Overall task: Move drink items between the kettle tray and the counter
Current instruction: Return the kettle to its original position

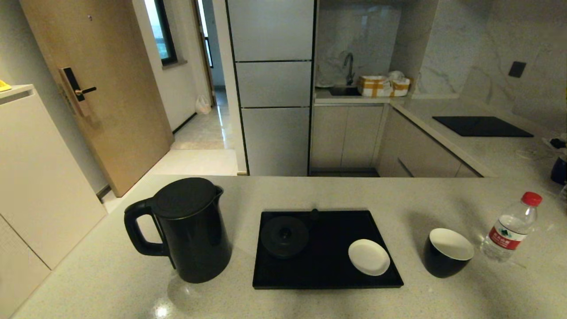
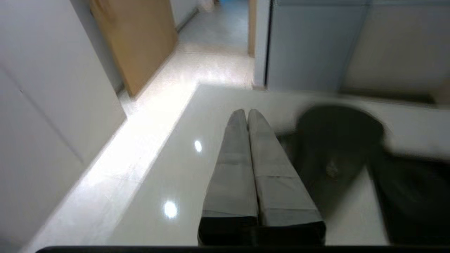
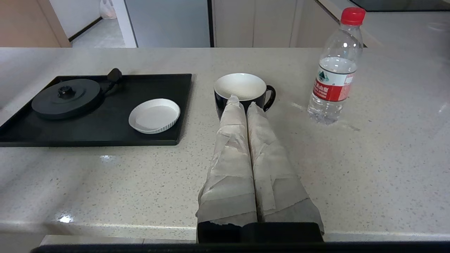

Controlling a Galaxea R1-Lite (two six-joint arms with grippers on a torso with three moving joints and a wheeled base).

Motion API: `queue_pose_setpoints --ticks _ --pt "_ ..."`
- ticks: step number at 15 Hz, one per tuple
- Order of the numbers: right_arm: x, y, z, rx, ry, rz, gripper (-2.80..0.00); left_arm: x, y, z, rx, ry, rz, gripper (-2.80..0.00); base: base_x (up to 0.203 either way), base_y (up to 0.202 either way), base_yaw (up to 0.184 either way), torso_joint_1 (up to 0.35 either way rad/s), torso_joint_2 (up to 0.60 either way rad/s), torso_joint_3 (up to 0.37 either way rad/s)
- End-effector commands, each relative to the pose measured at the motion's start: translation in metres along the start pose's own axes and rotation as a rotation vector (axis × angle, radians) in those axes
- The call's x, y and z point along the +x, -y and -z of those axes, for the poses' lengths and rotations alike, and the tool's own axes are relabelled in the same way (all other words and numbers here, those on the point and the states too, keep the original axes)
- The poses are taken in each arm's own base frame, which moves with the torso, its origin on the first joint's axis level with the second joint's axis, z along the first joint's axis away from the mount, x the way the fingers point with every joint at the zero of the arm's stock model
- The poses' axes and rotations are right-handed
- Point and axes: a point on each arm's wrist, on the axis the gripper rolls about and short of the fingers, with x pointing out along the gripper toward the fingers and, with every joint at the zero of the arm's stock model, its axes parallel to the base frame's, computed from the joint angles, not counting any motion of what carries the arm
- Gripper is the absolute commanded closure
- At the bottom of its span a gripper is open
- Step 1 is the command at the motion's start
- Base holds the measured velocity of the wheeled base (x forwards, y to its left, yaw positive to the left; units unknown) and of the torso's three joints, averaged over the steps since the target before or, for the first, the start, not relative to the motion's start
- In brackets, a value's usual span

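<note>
The tall black kettle (image 1: 190,230) stands on the beige counter (image 1: 110,283), left of the black tray (image 1: 328,266). The round kettle base (image 1: 284,236) on the tray is bare. To the right of the tray stands the black cup with white inside (image 1: 447,252), and further right the clear bottle with red cap (image 1: 509,228). Neither arm shows in the head view. My left gripper (image 2: 246,113) is shut and empty, held above the counter's near left part, with the kettle (image 2: 337,147) blurred beside it. My right gripper (image 3: 242,102) is shut and empty, short of the cup (image 3: 242,89); the bottle (image 3: 334,70) stands to one side.
A small white saucer (image 1: 368,257) lies on the tray's right part. Behind the counter are a black cooktop panel (image 1: 480,126), a sink with boxes (image 1: 383,85), and a dark object (image 1: 559,170) at the far right edge. The counter's left edge drops to the floor.
</note>
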Motion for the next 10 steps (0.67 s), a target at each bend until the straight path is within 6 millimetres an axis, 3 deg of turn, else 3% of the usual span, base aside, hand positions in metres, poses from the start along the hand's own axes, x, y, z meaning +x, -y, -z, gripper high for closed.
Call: queue_pose_setpoints --ticks 1,3,4,7,10 --pt "0.0 0.0 0.0 -0.001 0.001 0.0 0.0 -0.091 -0.013 0.026 0.002 -0.096 0.004 0.0 0.0 0.0 0.0 0.0 0.0 0.0" --pt "0.0 0.0 0.0 -0.001 0.001 0.0 0.0 -0.143 -0.018 0.042 -0.005 -0.174 0.015 0.0 0.0 0.0 0.0 0.0 0.0 0.0" --pt "0.0 0.0 0.0 -0.001 0.0 0.0 0.0 -0.163 -0.021 0.037 -0.039 -0.164 0.016 0.0 0.0 0.0 0.0 0.0 0.0 0.0" --pt "0.0 0.0 0.0 -0.001 0.0 0.0 0.0 -0.21 -0.026 0.026 -0.111 -0.188 0.062 0.0 0.0 0.0 0.0 0.0 0.0 0.0" --pt "0.0 0.0 0.0 -0.001 0.0 0.0 0.0 -0.249 -0.029 0.033 -0.132 -0.285 0.149 0.0 0.0 0.0 0.0 0.0 0.0 0.0"
